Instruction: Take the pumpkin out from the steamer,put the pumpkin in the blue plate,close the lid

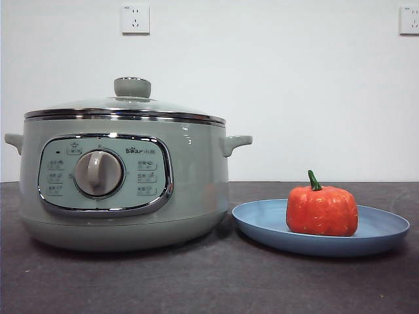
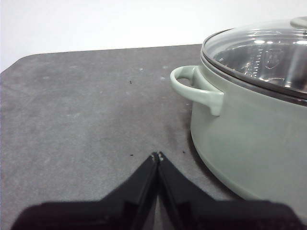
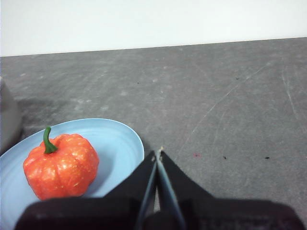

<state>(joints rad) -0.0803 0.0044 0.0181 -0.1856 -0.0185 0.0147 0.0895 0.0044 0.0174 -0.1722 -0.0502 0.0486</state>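
The orange-red pumpkin (image 1: 321, 210) with its green stem sits upright on the blue plate (image 1: 262, 221), to the right of the steamer (image 1: 196, 190). The glass lid (image 1: 124, 104) rests shut on the steamer, its green knob on top. In the right wrist view, the pumpkin (image 3: 61, 166) lies on the blue plate (image 3: 117, 143) beside my right gripper (image 3: 158, 152), which is shut and empty. My left gripper (image 2: 157, 155) is shut and empty, hanging over the table beside the steamer (image 2: 249, 143) and its side handle (image 2: 194, 88); the lid (image 2: 259, 52) covers the pot. Neither arm shows in the front view.
A dark grey tabletop (image 1: 209, 281) runs under everything. A white wall stands behind with two power sockets (image 1: 135, 19). Bare table lies to the left of the steamer (image 2: 86, 115) and to the right of the plate (image 3: 230, 110).
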